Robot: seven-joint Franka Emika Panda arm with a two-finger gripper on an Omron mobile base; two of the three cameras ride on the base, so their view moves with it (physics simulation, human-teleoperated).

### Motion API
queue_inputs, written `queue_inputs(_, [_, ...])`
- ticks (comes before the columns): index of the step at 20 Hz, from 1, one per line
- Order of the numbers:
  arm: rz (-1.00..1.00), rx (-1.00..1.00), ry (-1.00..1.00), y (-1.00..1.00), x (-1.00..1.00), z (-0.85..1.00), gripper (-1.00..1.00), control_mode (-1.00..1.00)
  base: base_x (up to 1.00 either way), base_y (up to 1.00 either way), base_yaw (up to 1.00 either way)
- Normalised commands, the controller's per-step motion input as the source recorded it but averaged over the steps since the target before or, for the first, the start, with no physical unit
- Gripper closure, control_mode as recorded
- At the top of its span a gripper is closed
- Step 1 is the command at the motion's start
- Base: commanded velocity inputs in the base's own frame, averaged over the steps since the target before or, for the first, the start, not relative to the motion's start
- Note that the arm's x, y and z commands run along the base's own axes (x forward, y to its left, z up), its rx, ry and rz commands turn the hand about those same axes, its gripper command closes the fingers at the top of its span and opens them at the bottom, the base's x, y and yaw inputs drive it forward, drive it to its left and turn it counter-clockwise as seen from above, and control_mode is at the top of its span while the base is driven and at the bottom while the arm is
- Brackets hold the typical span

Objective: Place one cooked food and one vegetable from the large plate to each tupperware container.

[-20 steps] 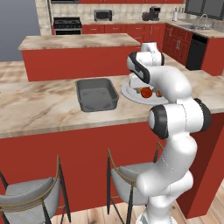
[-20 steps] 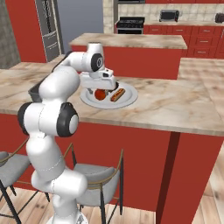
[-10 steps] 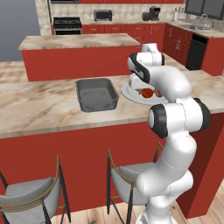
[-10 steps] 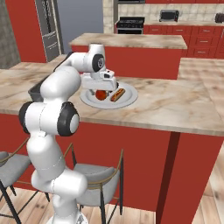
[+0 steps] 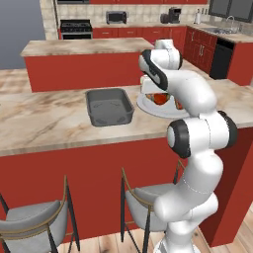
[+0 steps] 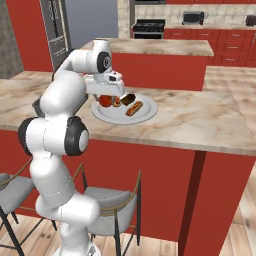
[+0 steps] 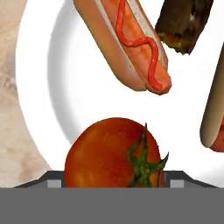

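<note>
Since the earlier frames the arm has risen a little over the plate and moved left, and the tomato has moved with it. Seen from the right base camera, the gripper hangs directly above the tomato, which is held up over the plate's left side. From the hand camera, the tomato is close below and centred between the two dark fingertips, whose ends just show on either side of it. The jaws look partly drawn in around it and grip it.

The hand is lined up this way, judging by the task, because the tomato is the vegetable to be carried off first. Below it on the plate lie a hot dog with a red sauce line, a dark brown cooked piece, and part of another sausage at the edge of view.

Seen from the left base camera, a dark grey tub waits on the counter just left of the plate, empty and within easy reach.
</note>
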Motion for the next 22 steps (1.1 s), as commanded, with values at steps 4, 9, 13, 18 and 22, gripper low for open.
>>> queue_inputs(4, [0.2,0.14,-0.1,1.0,0.0,0.92,1.0,-1.0,0.0,0.0,0.0])
queue_inputs(9, [0.48,0.22,-0.25,1.0,0.13,0.29,1.0,-1.0,0.0,0.0,0.0])
queue_inputs(13, [0.5,0.13,-0.06,1.0,0.0,0.08,1.0,-1.0,0.0,0.0,0.0])
queue_inputs(18, [0.34,-0.01,0.01,0.8,0.0,-0.1,1.0,-1.0,0.0,0.0,0.0])
queue_inputs(22, [0.06,-0.09,0.0,0.27,0.15,-0.05,1.0,-1.0,0.0,0.0,0.0])
